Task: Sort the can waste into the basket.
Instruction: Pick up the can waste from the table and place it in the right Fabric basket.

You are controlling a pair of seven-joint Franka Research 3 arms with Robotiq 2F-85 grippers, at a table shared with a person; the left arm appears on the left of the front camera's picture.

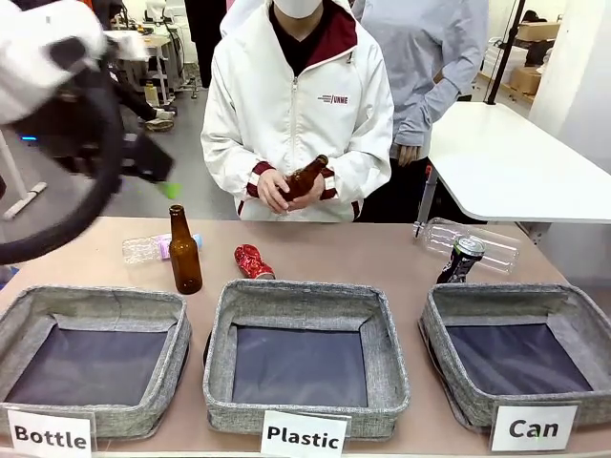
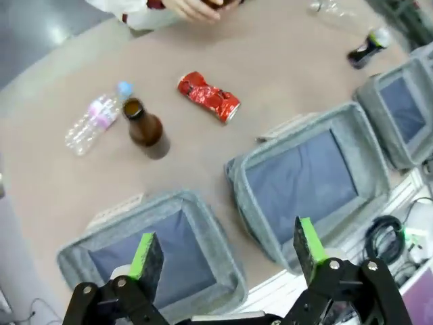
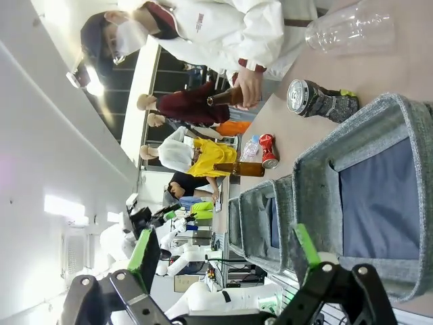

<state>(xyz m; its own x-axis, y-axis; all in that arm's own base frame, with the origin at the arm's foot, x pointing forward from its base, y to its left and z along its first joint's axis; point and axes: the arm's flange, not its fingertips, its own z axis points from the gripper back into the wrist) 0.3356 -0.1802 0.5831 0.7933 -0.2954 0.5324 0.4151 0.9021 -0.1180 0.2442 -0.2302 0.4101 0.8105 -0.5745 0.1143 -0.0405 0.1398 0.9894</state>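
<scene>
A crushed shiny red can (image 1: pixel 253 260) lies on the table behind the middle basket; I also see this can (image 2: pixel 208 96) in the left wrist view. A dark can (image 1: pixel 462 260) with a silver top stands just behind the grey basket (image 1: pixel 434 329) carded "Can" at the right. My left gripper (image 2: pixel 226 247) hangs open high above the left and middle baskets, holding nothing. My right gripper (image 3: pixel 223 250) is open and empty too, off to the side of the Can basket (image 3: pixel 314 196), with the dark can (image 3: pixel 318 100) and the red can (image 3: pixel 268 150) beyond.
A brown bottle (image 1: pixel 184 253) stands behind the "Bottle" basket (image 1: pixel 95 303), next to a lying plastic bottle (image 1: pixel 148 248). Another clear bottle (image 1: pixel 482 246) lies behind the dark can. The "Plastic" basket (image 1: pixel 305 296) sits in the middle. A person holds a brown bottle (image 1: pixel 305 176) at the far edge.
</scene>
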